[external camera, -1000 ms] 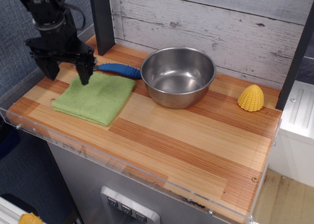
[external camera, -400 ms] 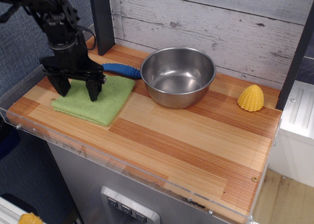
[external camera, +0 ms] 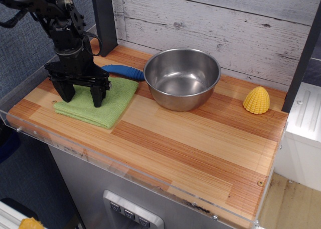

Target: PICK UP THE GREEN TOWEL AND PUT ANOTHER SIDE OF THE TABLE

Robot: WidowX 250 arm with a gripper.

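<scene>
The green towel [external camera: 103,108] lies folded flat at the left end of the table [external camera: 200,138]. My black gripper [external camera: 81,99] hangs straight above it with its jaws spread wide. One fingertip [external camera: 98,101] sits over the towel's middle. The other fingertip stands over the towel's left edge. Both tips are at or just above the cloth; I cannot tell whether they touch. Nothing is held between the jaws. The gripper hides part of the towel's back half.
A steel bowl [external camera: 182,77] stands right of the towel. A blue handle [external camera: 123,71] lies between the bowl and the towel's back edge. A yellow corn toy [external camera: 256,100] sits at the far right. A dark post [external camera: 103,18] rises behind the gripper.
The gripper has come almost straight down from above the towel's back-left part until it sits low over the cloth. Its jaws stayed open. The towel has not moved.
</scene>
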